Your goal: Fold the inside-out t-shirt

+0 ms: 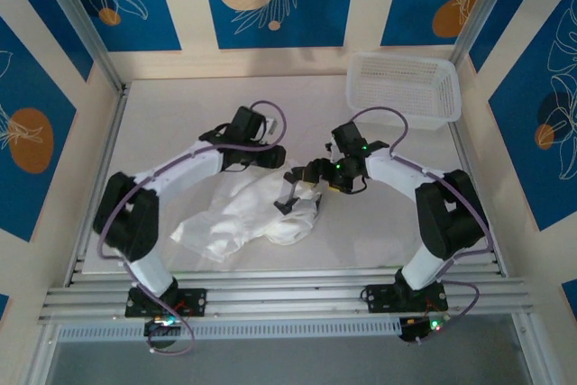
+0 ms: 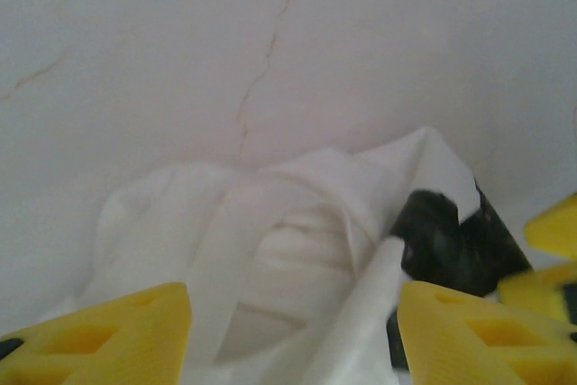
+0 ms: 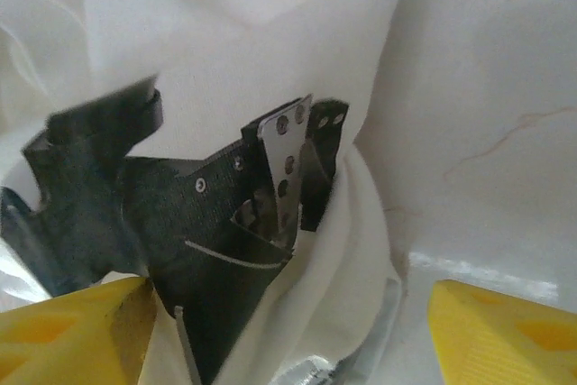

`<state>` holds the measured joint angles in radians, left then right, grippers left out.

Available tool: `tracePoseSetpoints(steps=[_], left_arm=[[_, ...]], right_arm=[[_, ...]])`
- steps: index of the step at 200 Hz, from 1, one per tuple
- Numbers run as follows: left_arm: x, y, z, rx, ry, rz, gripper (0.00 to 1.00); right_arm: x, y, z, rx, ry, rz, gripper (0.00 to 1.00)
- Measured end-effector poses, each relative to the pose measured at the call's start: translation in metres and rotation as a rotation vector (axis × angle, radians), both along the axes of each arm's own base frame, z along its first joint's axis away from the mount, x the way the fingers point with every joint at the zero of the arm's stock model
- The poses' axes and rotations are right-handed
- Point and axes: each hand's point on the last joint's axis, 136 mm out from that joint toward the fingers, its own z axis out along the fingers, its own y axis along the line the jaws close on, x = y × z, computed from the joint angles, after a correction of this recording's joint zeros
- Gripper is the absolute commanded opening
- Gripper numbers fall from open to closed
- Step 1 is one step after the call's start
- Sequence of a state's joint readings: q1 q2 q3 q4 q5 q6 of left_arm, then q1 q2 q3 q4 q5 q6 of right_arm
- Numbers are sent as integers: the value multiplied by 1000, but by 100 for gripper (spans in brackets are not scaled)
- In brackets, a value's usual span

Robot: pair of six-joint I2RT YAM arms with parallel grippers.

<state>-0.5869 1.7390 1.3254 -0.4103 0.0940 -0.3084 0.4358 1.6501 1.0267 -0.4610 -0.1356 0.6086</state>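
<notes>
- Across the top view the pale worktop point(image 1: 180, 114) is the largest thing we see.
- Toward 7 o'clock from its middle lies the inside-out t-shirt point(image 1: 239, 218), a crumpled white heap with loose folds.
- At 1 o'clock, in the far corner, sits a white mesh basket point(image 1: 403, 87), well apart from the shirt.
- The left gripper point(image 1: 275, 158) hangs at the heap's 12 o'clock edge. In its wrist view we find the yellow fingers point(image 2: 99, 335) spread wide, with cloth lying loose between them.
- The right gripper point(image 1: 319, 182) is at the heap's 2 o'clock edge, near the left one. Its yellow fingers point(image 3: 505, 331) are likewise spread wide, and between them we see cloth and a black screw-studded part point(image 3: 180, 214).
</notes>
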Motion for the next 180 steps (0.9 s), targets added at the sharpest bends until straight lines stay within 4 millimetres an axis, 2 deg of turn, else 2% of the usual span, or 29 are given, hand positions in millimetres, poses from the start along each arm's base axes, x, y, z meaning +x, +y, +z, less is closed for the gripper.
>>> tracePoseSetpoints(steps=[16,30,54,64,77,84,95,108,123,136,149,163,180], left_arm=[[16,-9,-4,27,-2,-14,61],[25,-9,-15,71,1,-21,58],[21,-2,-42,158,45,-54,54],[17,2,-51,183,63,-75,53],[11,4,-56,198,82,-103,47],[10,4,-58,199,86,-115,33],[8,4,-59,198,89,-134,0],[7,4,-60,189,94,-142,0],[8,4,-57,165,96,-144,0],[11,4,-44,129,78,-140,0],[16,5,-15,73,33,-126,0],[22,5,34,-4,-50,-108,0],[27,6,117,-120,-211,-92,0]], right_arm=[[-2,7,-5,6,20,6,73],[-3,11,-7,11,26,9,73],[-3,16,-6,19,25,8,70],[-2,17,-6,24,26,6,63],[-2,18,-5,30,27,3,48],[-2,18,-5,33,26,2,38],[0,19,-4,40,22,-1,20],[1,20,-2,45,19,-4,7],[3,20,3,44,3,-6,1],[7,17,14,41,-39,-12,0],[11,15,39,50,-123,-17,0],[15,11,81,78,-257,-14,0],[13,6,150,147,-491,2,0]])
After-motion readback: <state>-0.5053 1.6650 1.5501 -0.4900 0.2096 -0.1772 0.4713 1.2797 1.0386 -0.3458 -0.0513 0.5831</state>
